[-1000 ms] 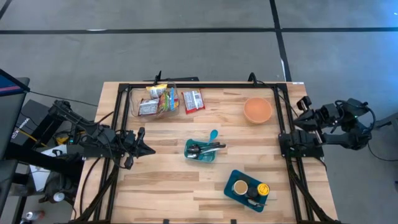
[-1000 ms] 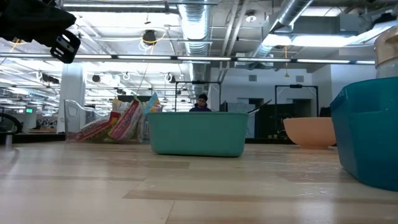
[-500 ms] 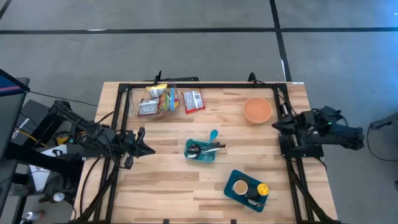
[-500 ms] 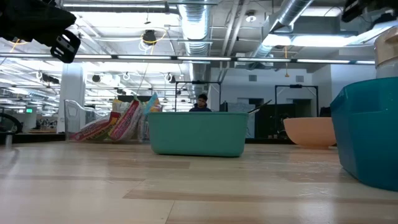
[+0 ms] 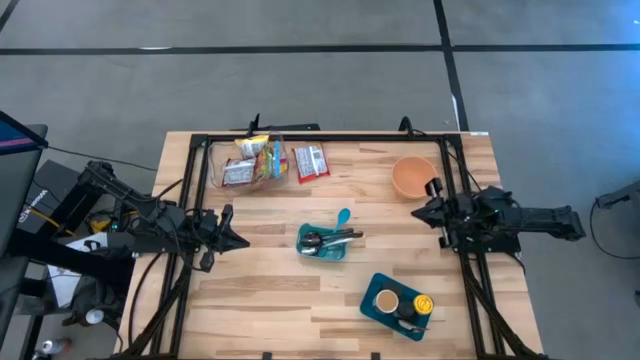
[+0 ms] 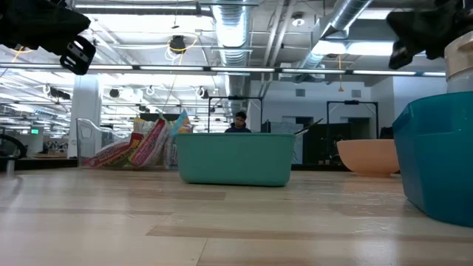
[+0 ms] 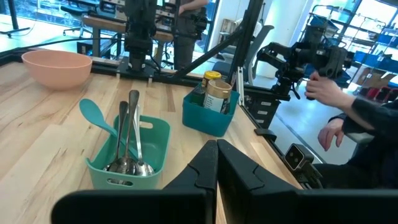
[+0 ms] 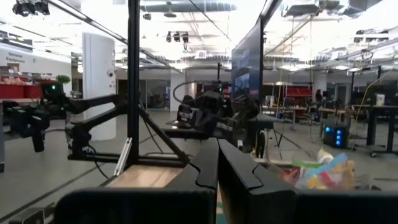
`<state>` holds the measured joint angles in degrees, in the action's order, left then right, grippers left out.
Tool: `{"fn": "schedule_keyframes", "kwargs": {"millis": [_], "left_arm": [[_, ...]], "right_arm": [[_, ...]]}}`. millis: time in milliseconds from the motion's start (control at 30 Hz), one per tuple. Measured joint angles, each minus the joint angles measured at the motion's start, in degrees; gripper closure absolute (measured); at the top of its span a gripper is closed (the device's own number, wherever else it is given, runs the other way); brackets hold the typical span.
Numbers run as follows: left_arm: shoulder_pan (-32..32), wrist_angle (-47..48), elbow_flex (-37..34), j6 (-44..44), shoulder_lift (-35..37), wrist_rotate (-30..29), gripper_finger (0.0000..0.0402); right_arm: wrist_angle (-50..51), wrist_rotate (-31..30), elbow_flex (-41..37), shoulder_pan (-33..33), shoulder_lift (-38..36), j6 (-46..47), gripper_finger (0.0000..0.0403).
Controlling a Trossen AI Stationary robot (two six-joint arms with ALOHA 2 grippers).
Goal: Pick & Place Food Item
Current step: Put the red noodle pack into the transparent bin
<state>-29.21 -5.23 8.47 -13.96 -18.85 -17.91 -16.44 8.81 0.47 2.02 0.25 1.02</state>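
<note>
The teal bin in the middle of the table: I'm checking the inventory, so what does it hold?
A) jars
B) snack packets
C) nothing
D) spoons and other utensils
D: the teal bin holds metal spoons and a teal utensil, seen in the high and left wrist views.

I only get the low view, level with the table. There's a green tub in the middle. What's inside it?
Observer: From above, the tub holds metal spoons and a blue scoop.
Operator: And the blue box at my right edge?
Observer: That box holds two jars, and one has a yellow lid.
Operator: What's the dark shape at my top right?
Observer: The right gripper, jaws shut and empty, near the bowl.
</note>
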Motion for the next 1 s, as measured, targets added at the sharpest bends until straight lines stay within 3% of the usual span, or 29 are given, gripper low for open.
{"fn": "schedule_keyframes", "kwargs": {"millis": [200,500,1000], "left_arm": [[0.0,0.0,0.0,0.0,0.0,0.0,0.0402],[0.0,0.0,0.0,0.0,0.0,0.0,0.0402],[0.0,0.0,0.0,0.0,0.0,0.0,0.0402]], "right_arm": [[2.0,-0.1,0.0,0.0,0.4,0.4,0.0403],[14.3,-0.1,0.0,0.0,0.5,2.2,0.0403],[14.3,-0.2,0.0,0.0,0.9,3.1,0.0403]]}}
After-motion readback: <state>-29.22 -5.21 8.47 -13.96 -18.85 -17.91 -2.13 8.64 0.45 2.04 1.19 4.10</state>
